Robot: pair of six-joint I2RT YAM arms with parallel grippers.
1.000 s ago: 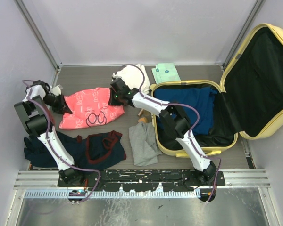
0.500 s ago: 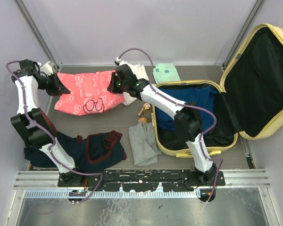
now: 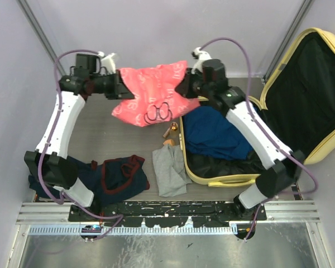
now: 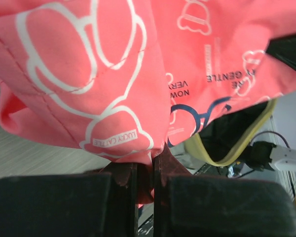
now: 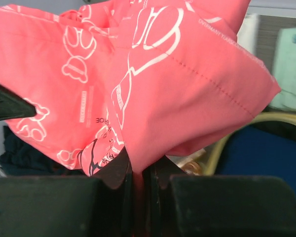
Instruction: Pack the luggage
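The pale yellow luggage (image 3: 324, 148) lies open at the right with its black-lined lid up, and a blue garment (image 3: 215, 134) rests inside it. A pink printed garment (image 3: 151, 95) hangs in the air, stretched between both arms just left of the luggage. My left gripper (image 3: 118, 86) is shut on its left edge; up close, the pink cloth (image 4: 138, 74) is pinched between the jaws of the left gripper (image 4: 145, 165). My right gripper (image 3: 185, 87) is shut on the other end, with the pink fabric (image 5: 153, 89) clamped where the right gripper (image 5: 137, 170) closes.
On the table lie a grey cloth (image 3: 168, 170), a navy garment with red trim (image 3: 120, 176) and a small copper-coloured object (image 3: 171, 129) by the luggage's left wall. A mint green cloth (image 5: 291, 69) lies at the back.
Both arms have lifted the pink garment off the table and carried it up and to the right, towards the luggage. The grips have held.
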